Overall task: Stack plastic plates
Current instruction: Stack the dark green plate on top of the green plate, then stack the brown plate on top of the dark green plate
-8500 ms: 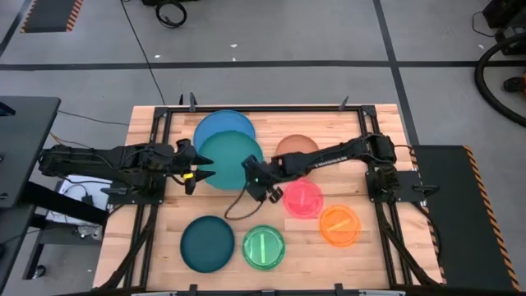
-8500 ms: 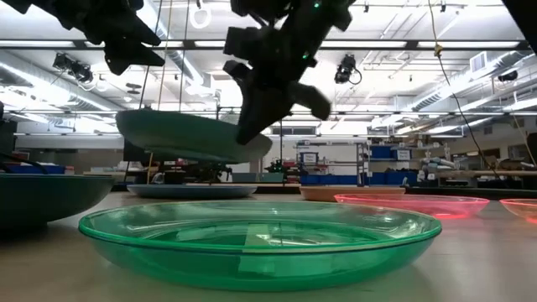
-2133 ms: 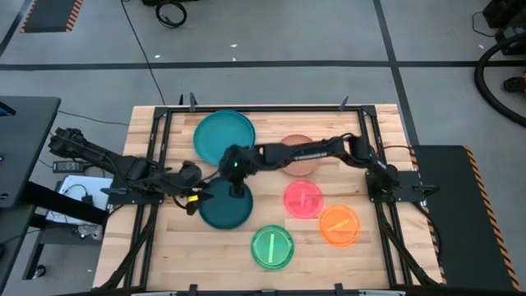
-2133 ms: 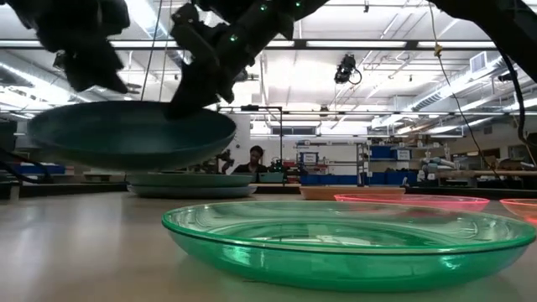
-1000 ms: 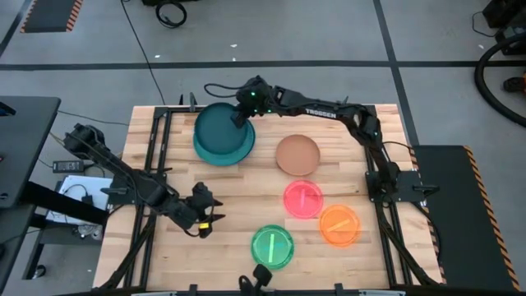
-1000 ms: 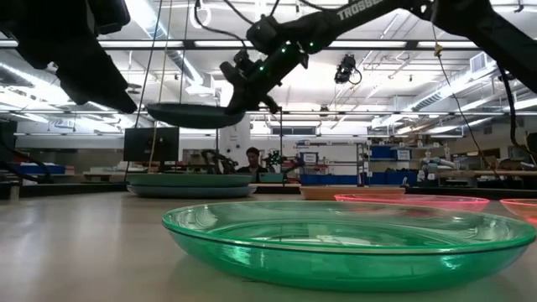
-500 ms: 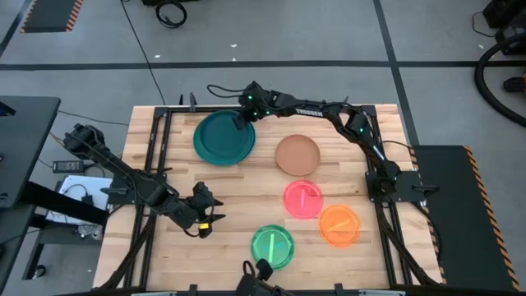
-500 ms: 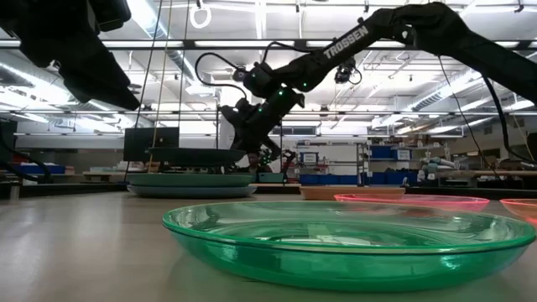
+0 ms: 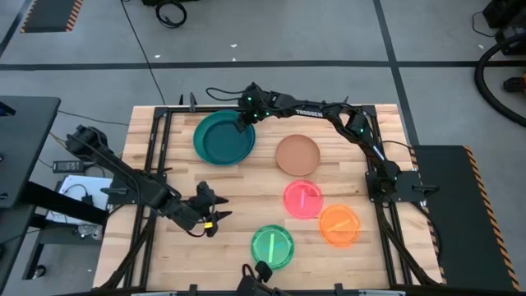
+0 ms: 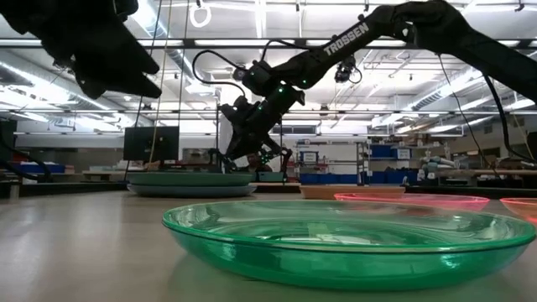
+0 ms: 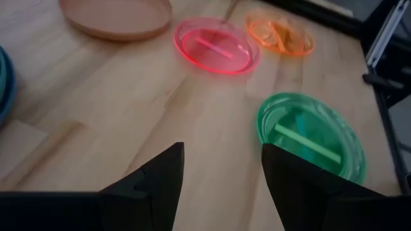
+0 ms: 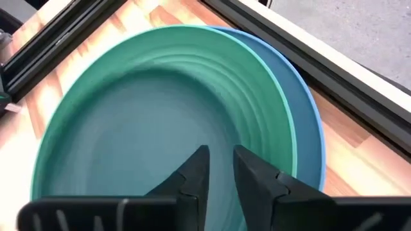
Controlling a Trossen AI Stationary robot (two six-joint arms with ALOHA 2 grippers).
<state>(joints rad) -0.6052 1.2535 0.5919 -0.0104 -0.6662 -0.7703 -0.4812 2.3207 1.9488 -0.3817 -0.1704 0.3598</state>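
Observation:
The large plates are stacked (image 9: 222, 140) at the table's far left. The dark teal plate (image 12: 154, 135) lies inside the teal one (image 12: 257, 70), which lies on the blue one (image 12: 305, 109). My right gripper (image 9: 241, 125) hangs just above the stack's far-right rim, its fingers (image 12: 192, 173) a narrow gap apart and the plate lying free beneath them. My left gripper (image 9: 215, 215) hovers open over bare wood near the left, short of the green plate (image 11: 308, 135). The tan plate (image 9: 297, 154), pink plate (image 9: 303, 199) and orange plate (image 9: 339, 224) lie singly on the table's right half.
The green plate (image 9: 272, 246) lies near the table's near edge and fills the low view's foreground (image 10: 336, 239). Dark frame rails (image 9: 156, 164) run along the table's left, far and right sides. A small dark object (image 9: 259, 275) sits at the near edge.
My right gripper has come down over the stack at the far left with the dark teal plate. That plate, level and just above the stack half a second ago, now lies on it, while the gripper stays at about the same height. My left gripper has shifted slightly toward the right.

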